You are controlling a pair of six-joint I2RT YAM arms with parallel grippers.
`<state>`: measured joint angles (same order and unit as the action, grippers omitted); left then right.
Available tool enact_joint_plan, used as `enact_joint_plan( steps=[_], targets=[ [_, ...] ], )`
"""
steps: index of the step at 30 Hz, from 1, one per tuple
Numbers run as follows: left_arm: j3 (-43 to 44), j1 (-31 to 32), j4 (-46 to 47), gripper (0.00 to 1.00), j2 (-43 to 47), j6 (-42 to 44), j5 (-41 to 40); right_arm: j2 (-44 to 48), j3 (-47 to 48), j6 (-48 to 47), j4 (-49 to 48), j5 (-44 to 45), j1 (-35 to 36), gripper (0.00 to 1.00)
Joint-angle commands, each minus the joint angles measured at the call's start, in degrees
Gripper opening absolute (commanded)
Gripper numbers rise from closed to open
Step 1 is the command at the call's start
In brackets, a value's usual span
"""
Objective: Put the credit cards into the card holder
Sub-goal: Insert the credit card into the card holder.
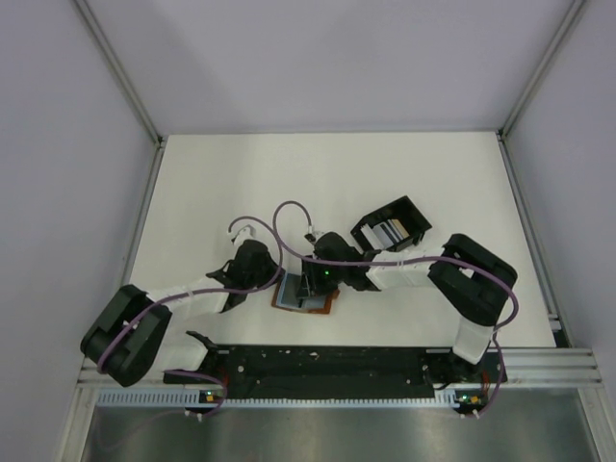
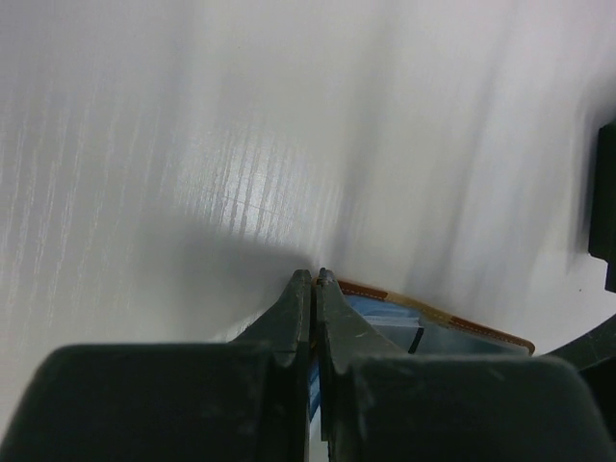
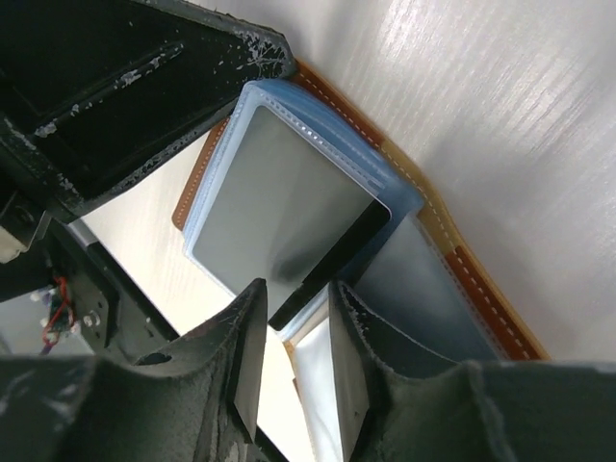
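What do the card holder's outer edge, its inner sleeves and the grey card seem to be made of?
The edge of the card holder looks like leather or an imitation: matte brown, with a row of pale stitches. The inner sleeves seem to be soft blue-tinted plastic, as they are see-through. The grey card looks like stiff plastic with a satin finish: flat, with a soft sheen.

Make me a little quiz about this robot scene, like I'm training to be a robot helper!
1. True or false: the left fingers are spread wide apart.
2. The card at the wallet, just beyond the right fingers, is which colour? A grey, B red, C green.
3. Short answer: what stands inside the black box?
Key: 1 false, they are pressed together; 2 A; 3 more cards.
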<state>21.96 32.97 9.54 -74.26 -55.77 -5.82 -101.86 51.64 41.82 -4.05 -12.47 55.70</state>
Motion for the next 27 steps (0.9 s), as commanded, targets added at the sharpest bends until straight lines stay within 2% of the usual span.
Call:
enact_joint_plan(
  steps=[1,4,8,13,20,26,27],
  targets=[
    [-1.6,0.6,-5.1,0.0,0.6,0.3,0.6,1.7,-3.5,4.0,-12.5,-2.2,-1.8,0.34],
    [-1.7,0.7,-6.0,0.0,1.5,0.4,-0.2,3.8,-7.2,7.5,-15.1,-0.8,-4.3,0.37],
    [-2.3,0.7,-5.8,0.0,2.4,0.6,-0.1,2.7,-7.6,9.2,-16.9,-3.9,-5.3,0.37],
    [-2.9,0.7,-4.8,0.0,2.5,0.5,0.8,0.4,-6.7,10.3,-21.3,-8.1,-5.3,0.29],
    [-2.8,0.7,-4.3,0.0,2.6,0.5,1.3,-1.0,-4.7,8.4,-19.0,-8.5,-5.1,0.28],
    [-3.1,0.9,-3.7,0.0,2.7,-0.4,1.7,-1.5,-4.4,10.5,-22.4,-11.6,-4.6,0.2],
    [-3.1,1.0,-3.6,0.0,2.8,-0.5,1.7,-1.8,-4.2,10.7,-22.4,-11.9,-4.3,0.15]
  ],
)
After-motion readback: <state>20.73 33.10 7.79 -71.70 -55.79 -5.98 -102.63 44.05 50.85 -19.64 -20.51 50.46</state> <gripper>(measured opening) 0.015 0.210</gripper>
